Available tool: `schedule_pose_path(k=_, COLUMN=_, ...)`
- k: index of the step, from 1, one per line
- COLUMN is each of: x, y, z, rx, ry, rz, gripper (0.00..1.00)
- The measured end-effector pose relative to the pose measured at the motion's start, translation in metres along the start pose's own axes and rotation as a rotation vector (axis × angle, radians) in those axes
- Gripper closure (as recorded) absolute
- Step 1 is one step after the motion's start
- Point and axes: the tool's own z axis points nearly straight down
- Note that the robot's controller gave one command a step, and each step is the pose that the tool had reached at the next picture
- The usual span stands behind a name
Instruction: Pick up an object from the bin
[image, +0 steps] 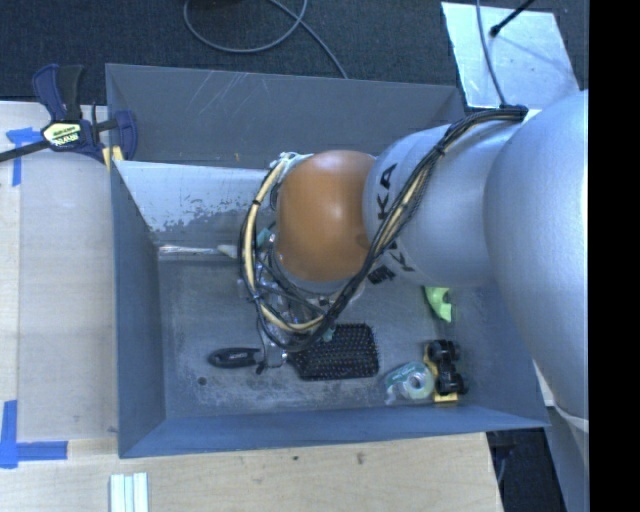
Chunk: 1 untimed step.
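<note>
My gripper (268, 357) hangs low over the bin floor, left of centre, mostly hidden under the arm's wrist and its cables. Just to its left lies a small flat black oval thing (231, 357), close to the gripper tip or touching it; I cannot tell which. Immediately to the right of the gripper lies a black rectangular pad with a dotted, mesh-like surface (339, 352), its left edge under the cables.
Near the bin's front right corner lie a black-and-yellow toy-like thing (445, 370) and a pale, clear roll-shaped thing (408, 383). A bright green piece (438, 303) sits beside the arm at the right. The arm covers the bin's middle and right.
</note>
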Motion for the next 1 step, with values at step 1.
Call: schedule_pose_path(k=1, x=0.036, y=-0.0161, z=0.0361, rx=0.0, ry=0.001, rz=-0.126, gripper=1.0)
